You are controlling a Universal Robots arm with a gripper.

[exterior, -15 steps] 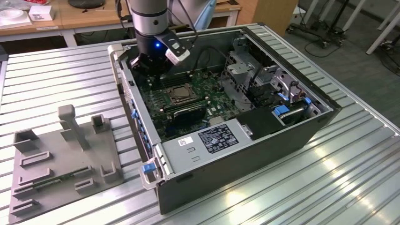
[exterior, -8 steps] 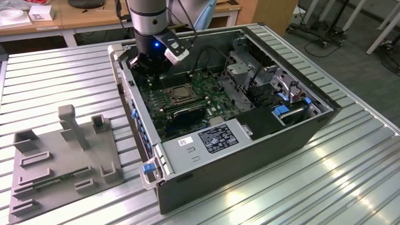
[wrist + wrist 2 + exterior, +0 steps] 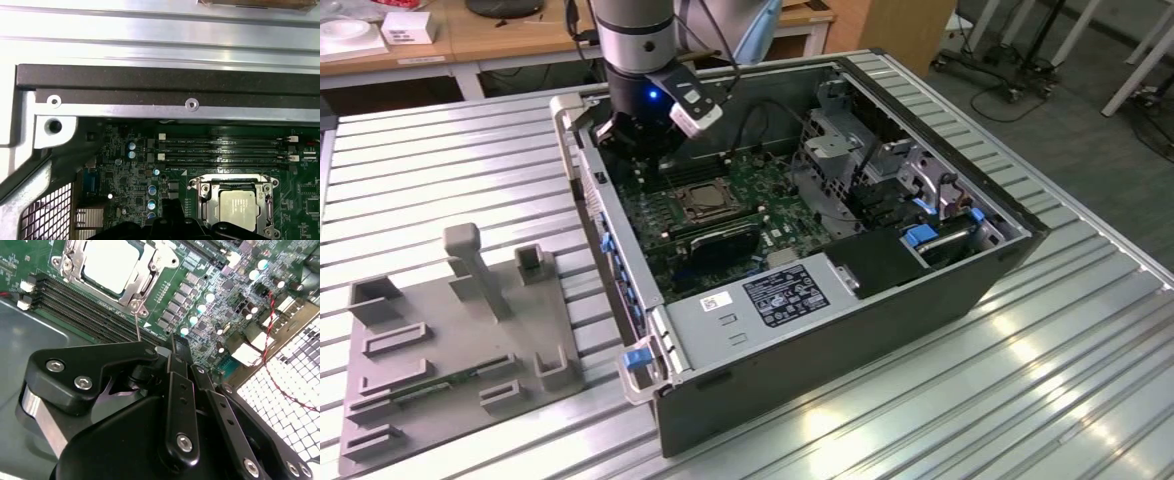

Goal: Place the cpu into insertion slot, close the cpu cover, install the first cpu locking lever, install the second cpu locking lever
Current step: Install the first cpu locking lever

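Observation:
The cpu lies flat in the insertion slot on the green motherboard, its pale metal top facing up. The silvery cpu cover lies down around the chip. One thin wire locking lever stands up from the socket corner, and its upper end runs behind my gripper. My gripper is shut and hovers inside the case just beside the socket, toward the memory slots. From the exterior view, the gripper hangs over the far corner of the board, up and left of the cpu.
Black memory slots run between the socket and the case's metal wall. A perforated rear panel with a red wire lies close to the gripper. A drive cage fills the case's other side. A grey fixture sits on the table.

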